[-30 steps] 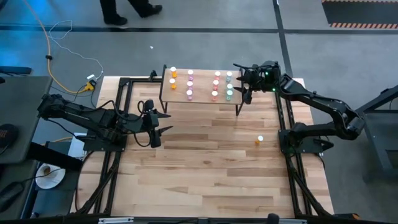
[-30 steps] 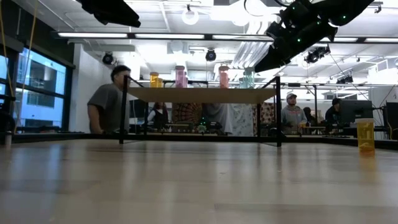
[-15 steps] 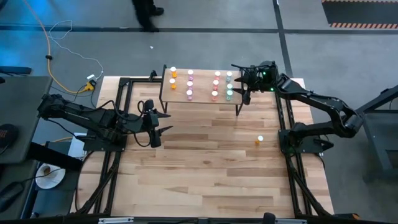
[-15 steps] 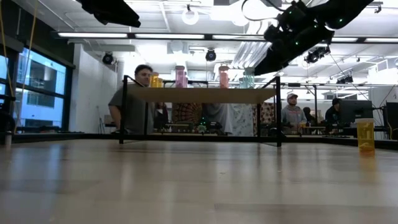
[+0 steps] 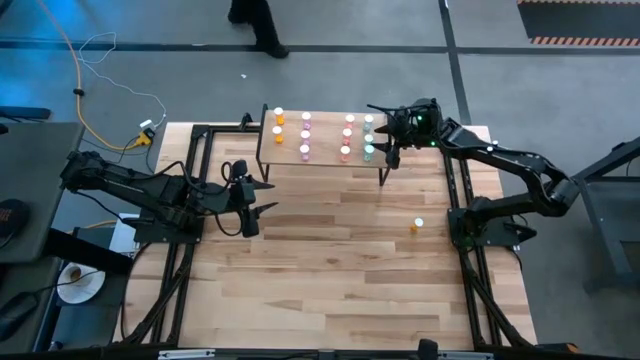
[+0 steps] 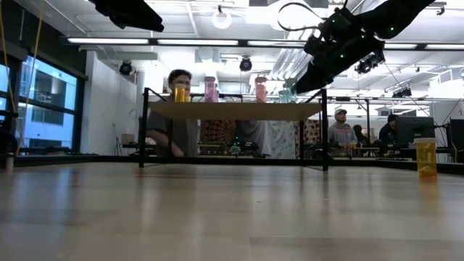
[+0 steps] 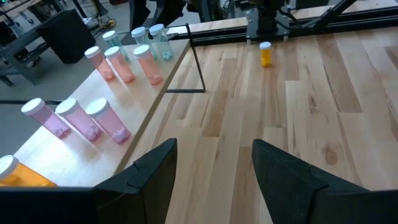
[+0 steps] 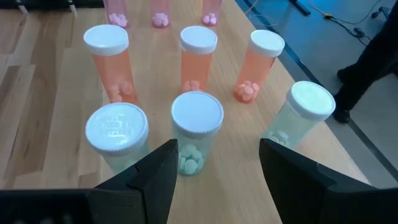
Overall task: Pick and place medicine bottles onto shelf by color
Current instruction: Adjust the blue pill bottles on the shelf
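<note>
The shelf (image 5: pixel 322 140) stands at the table's far side and carries four rows of white-capped bottles: orange (image 5: pixel 278 124), pink (image 5: pixel 305 134), red (image 5: pixel 347 137) and teal (image 5: pixel 368 137). My right gripper (image 5: pixel 382 135) is open at the shelf's right end. In its wrist view (image 8: pixel 216 147) its fingers point at the middle teal bottle (image 8: pixel 197 129) and touch nothing. One orange bottle (image 5: pixel 416 227) stands alone on the table at the right; it also shows in the low view (image 6: pixel 425 156). My left gripper (image 5: pixel 267 196) is open and empty over the table's left part.
Two more teal bottles (image 8: pixel 117 134) (image 8: pixel 308 107) flank the middle one, with red bottles (image 8: pixel 198 55) close behind. The shelf's thin black legs (image 6: pixel 325 130) stand on the table. The tabletop's near half (image 5: pixel 330 290) is bare wood. People show in the room beyond.
My right gripper has shifted a little toward the table's left, closer over the shelf's right end, and has stayed open. The bottles on the shelf and the lone orange bottle have kept their places.
</note>
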Robot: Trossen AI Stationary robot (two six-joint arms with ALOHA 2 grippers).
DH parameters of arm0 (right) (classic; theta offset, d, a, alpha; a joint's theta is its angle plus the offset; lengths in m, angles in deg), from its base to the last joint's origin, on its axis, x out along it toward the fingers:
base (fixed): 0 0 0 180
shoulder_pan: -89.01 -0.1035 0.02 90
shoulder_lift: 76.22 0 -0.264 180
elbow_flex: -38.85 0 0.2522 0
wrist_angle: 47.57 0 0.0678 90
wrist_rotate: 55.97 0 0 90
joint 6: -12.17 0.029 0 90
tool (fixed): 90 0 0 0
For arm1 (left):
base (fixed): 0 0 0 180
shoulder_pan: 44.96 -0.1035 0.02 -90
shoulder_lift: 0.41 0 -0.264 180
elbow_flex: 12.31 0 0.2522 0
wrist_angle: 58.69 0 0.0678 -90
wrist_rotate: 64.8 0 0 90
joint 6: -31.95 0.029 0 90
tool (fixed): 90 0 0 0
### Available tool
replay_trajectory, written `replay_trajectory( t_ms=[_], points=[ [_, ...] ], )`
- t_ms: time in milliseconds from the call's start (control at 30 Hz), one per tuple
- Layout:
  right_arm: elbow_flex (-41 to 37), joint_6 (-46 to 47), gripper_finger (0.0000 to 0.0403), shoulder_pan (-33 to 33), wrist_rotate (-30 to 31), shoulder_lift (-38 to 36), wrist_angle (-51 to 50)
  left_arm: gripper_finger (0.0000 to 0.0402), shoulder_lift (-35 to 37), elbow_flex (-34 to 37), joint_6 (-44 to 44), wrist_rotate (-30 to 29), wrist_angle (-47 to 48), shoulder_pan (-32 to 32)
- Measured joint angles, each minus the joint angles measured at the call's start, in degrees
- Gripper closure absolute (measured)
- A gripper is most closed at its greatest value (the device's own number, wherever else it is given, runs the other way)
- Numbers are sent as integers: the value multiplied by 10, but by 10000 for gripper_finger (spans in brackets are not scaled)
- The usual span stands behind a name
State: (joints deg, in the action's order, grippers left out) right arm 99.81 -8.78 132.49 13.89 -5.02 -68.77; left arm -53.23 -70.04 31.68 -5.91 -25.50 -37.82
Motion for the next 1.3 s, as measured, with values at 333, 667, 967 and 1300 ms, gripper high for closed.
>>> replay_trajectory(
  t_ms=[333,667,967,1300],
  points=[
    [0,4,185,0,-1,1,9,202,0,0,0,-2,0,0],
    [0,14,185,0,7,0,30,202,0,0,0,-2,0,0],
    [0,16,185,-1,36,-6,26,202,0,0,0,-2,0,0],
    [0,31,185,-2,53,-43,2,202,0,0,0,-2,0,0]
  ],
)
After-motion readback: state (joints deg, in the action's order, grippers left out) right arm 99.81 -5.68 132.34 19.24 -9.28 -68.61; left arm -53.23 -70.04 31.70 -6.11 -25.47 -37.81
